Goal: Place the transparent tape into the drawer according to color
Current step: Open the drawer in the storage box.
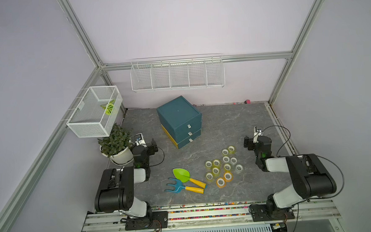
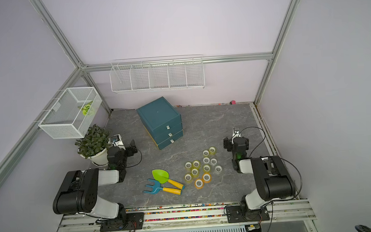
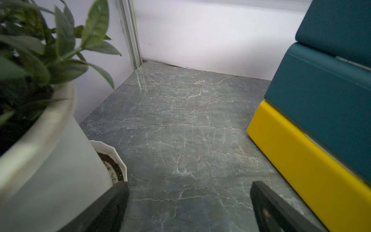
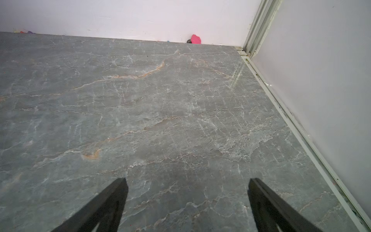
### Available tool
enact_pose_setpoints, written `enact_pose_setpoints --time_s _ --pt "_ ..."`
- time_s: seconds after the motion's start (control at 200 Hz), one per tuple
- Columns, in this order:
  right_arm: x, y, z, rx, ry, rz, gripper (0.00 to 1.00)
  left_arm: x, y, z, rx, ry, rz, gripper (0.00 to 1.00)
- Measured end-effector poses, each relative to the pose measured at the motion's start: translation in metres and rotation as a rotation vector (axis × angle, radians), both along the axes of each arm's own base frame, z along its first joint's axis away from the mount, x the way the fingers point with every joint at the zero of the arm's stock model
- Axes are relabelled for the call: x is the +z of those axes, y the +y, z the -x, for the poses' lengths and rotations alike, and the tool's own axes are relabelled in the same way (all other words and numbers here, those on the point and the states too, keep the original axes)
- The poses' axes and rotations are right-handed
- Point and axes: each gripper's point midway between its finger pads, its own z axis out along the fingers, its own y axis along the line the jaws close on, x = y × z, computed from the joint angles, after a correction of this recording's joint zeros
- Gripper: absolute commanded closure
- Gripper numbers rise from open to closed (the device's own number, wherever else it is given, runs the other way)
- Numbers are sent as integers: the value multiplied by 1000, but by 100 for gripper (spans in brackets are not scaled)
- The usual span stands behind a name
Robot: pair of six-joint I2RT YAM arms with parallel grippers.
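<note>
**Tape on table, drawers shut, both grippers empty**

Far left: mesh basket [image 1: 89, 123] hung on the wall frame, green leaf [image 1: 108, 108] inside. Below it, plant [image 1: 115, 140] in a white pot, standing on table [image 1: 224, 123].

Just beside the pot: left gripper [image 3: 189, 186], jaws spread wide, nothing between them, only bare table beneath. In the wrist view, pot to one side and drawer unit to the other, touching neither.

Centre back: drawer unit [image 1: 179, 119], teal, three drawers, all pushed in, small white tabs on the fronts. Yellow side on bottom tier [image 3: 301, 160]. On the back wall above: wire rack [image 1: 177, 74].

In front of the unit: blue rake [image 1: 175, 185] and green shovel [image 1: 181, 174], yellow handles, lying side by side.

Right of those: tape [image 1: 215, 170], a dozen or so rolls in a loose cluster, flat on the table, holes up, well apart from the drawer unit. Mostly yellow-green. A few whitish rolls [image 1: 239, 168] on the cluster's right. Two orange rolls [image 1: 220, 182] side by side at the near edge.

Right of the cluster: right gripper [image 4: 187, 180], jaws likewise spread wide, holding nothing, over bare table, apart from the tape.

Far back right, at the wall foot: pink scrap [image 4: 195, 38].
</note>
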Motion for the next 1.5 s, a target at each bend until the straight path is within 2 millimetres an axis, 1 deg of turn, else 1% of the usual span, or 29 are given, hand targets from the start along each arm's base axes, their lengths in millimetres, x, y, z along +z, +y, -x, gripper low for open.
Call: enact_pose_setpoints --time_s 1.0,1.11,1.15,1.21,1.26,1.33,1.37,1.415,1.5 --pt "0 0 0 0 0 0 1 0 0 0 -1 -1 0 0" --pt "2 -1 1 -8 4 3 1 4 4 1 23 13 0 0" --pt "4 -3 1 -15 18 4 1 10 7 0 43 18 2 0" --pt "14 -4 -2 -28 37 -1 1 30 13 -3 81 -12 7 0" --pt "32 -4 -9 -40 27 -8 1 50 17 -5 109 -48 14 0" --pt "54 -4 -16 -61 2 -11 1 71 22 -5 139 -93 29 0" --pt "64 -3 -17 -74 -4 -4 1 80 24 -5 160 -111 48 0" --pt "70 -2 -17 -91 -2 5 1 87 28 -6 189 -121 74 0" --pt "72 -4 -14 -156 21 -10 1 95 39 -11 279 -105 161 0"
